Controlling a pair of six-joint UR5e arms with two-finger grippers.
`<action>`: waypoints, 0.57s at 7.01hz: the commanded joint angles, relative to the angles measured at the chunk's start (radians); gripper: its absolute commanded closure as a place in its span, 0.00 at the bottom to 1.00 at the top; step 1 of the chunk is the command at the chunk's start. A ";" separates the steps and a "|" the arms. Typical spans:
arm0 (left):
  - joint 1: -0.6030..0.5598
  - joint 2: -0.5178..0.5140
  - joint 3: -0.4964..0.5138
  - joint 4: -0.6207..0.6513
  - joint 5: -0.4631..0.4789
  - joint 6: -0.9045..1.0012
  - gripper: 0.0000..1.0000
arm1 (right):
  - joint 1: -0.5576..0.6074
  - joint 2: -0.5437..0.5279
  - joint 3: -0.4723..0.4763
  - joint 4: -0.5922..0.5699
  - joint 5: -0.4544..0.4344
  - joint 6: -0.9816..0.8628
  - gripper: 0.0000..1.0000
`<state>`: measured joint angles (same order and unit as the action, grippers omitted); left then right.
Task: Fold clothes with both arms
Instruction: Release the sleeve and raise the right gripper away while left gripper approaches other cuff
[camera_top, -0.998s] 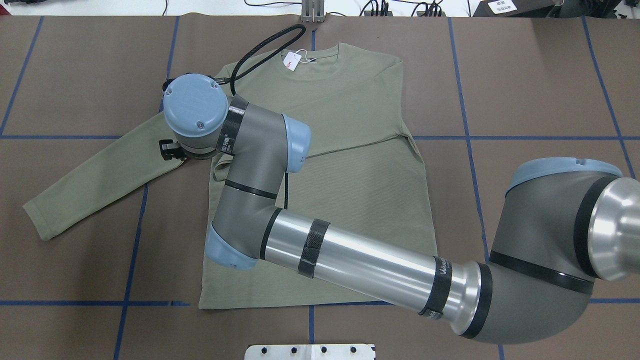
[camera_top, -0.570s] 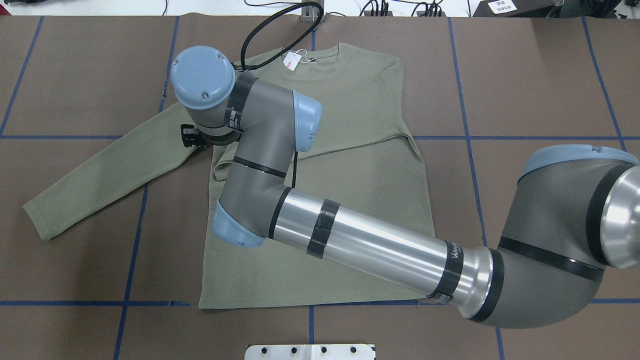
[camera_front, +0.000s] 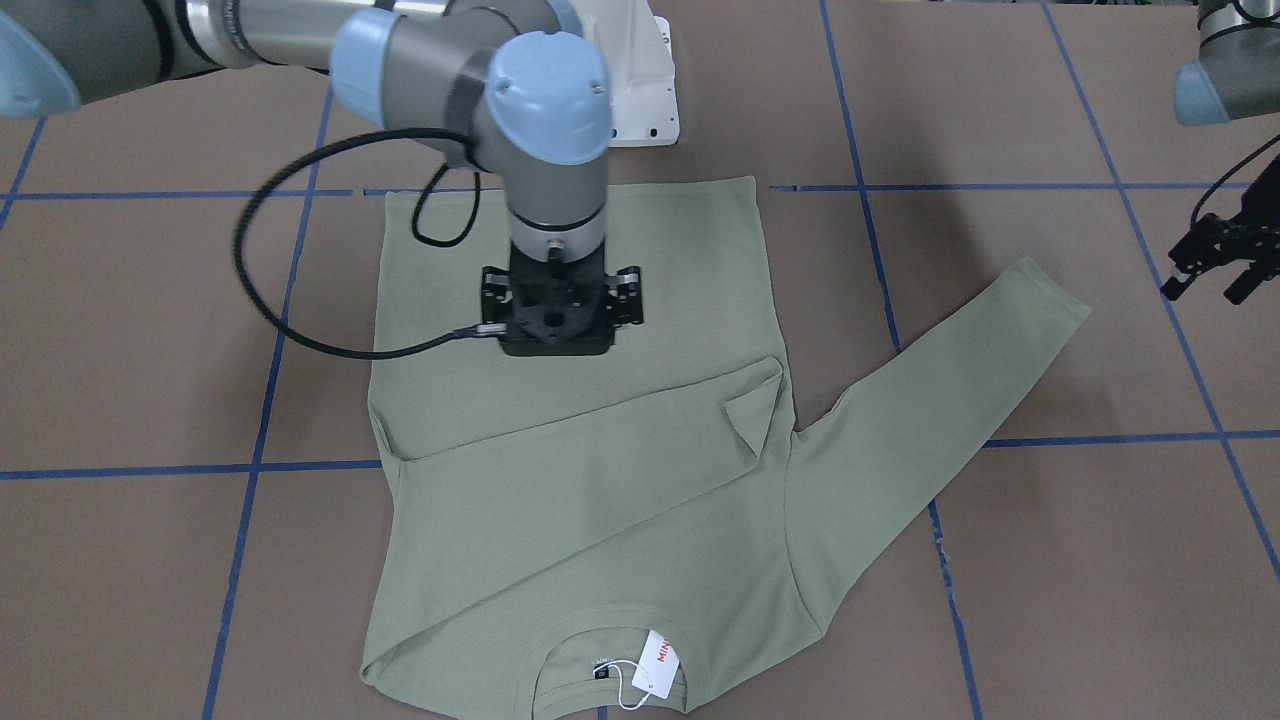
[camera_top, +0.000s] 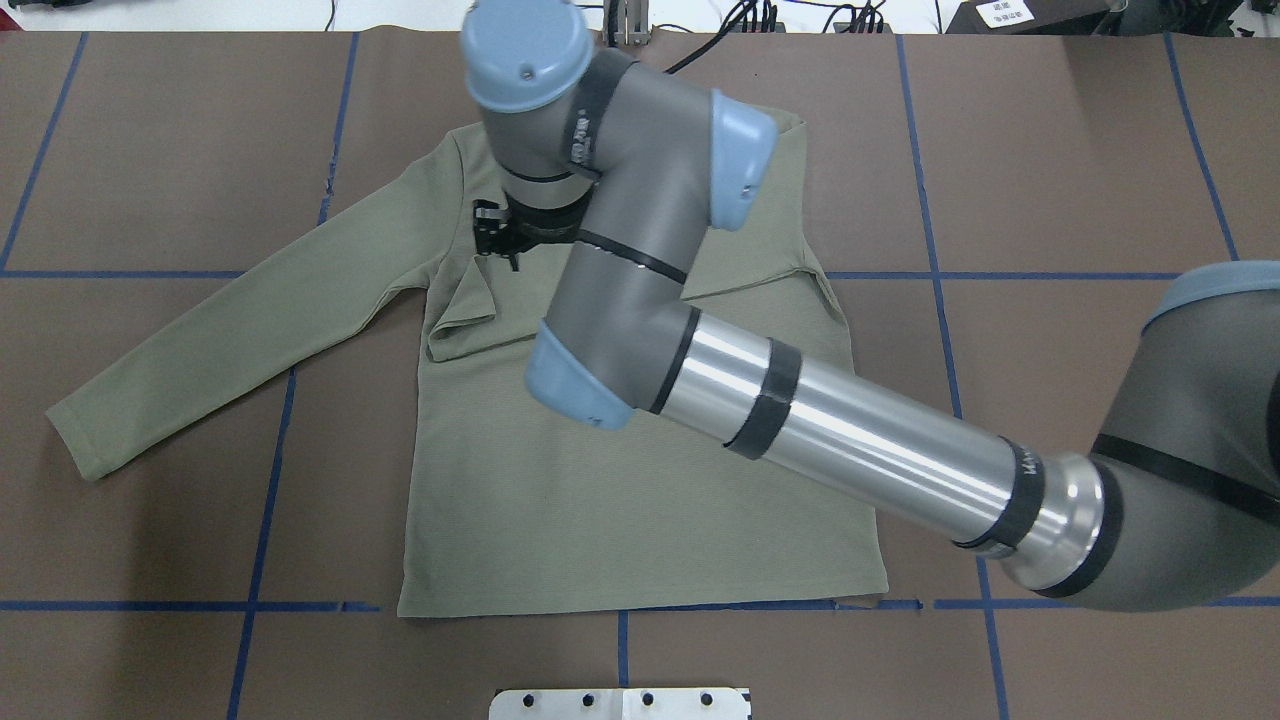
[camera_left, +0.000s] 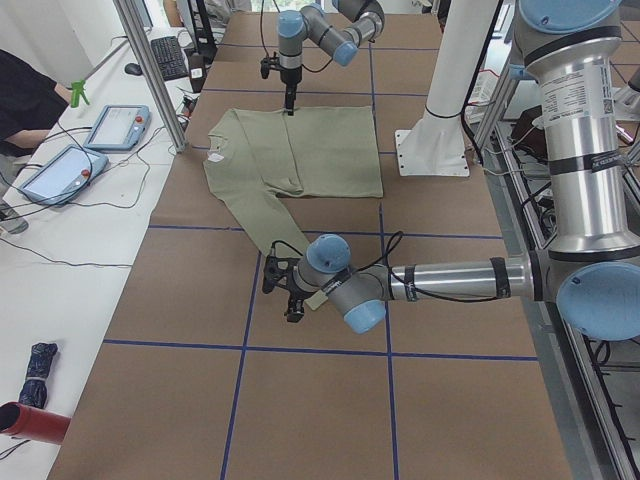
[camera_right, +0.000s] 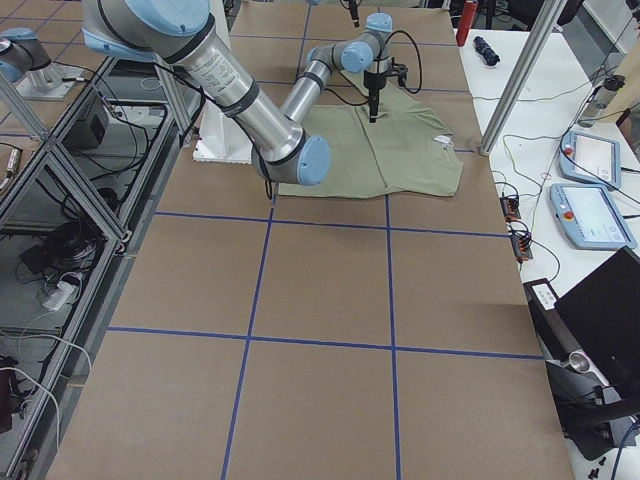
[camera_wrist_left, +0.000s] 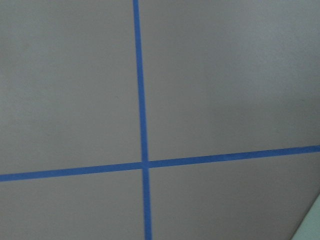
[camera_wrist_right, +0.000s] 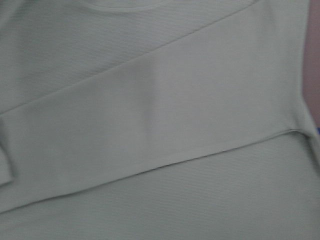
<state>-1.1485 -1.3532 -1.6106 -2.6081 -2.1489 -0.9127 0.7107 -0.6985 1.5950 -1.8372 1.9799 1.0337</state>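
The shirt (camera_front: 600, 560) lies flat mid-frame on the desk (camera_front: 150, 350); my right end effector (camera_front: 558, 335) hovers above it, its grip open and empty, so my left end effector (camera_front: 1212, 270), open at upper right, should pinch the spread sleeve (camera_front: 940, 400) near its cuff

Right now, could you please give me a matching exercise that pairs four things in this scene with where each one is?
Column one:
1. hang tag
2. right gripper
3. left gripper
4. sleeve on the robot's left

Column two:
A. above bare table, off the shirt
B. at the neckline
C. over the shirt
D. stretched out flat from the shirt's side

Pairs: 1-B, 2-C, 3-A, 4-D.
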 joint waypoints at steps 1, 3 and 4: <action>0.192 0.038 -0.067 -0.024 0.133 -0.258 0.00 | 0.146 -0.304 0.259 -0.065 0.081 -0.256 0.00; 0.371 0.042 -0.089 -0.014 0.293 -0.435 0.00 | 0.251 -0.433 0.296 -0.063 0.150 -0.444 0.00; 0.391 0.052 -0.091 -0.006 0.317 -0.434 0.00 | 0.300 -0.496 0.306 -0.059 0.172 -0.548 0.00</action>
<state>-0.8141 -1.3103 -1.6961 -2.6222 -1.8879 -1.3098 0.9478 -1.1127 1.8807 -1.8990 2.1192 0.6113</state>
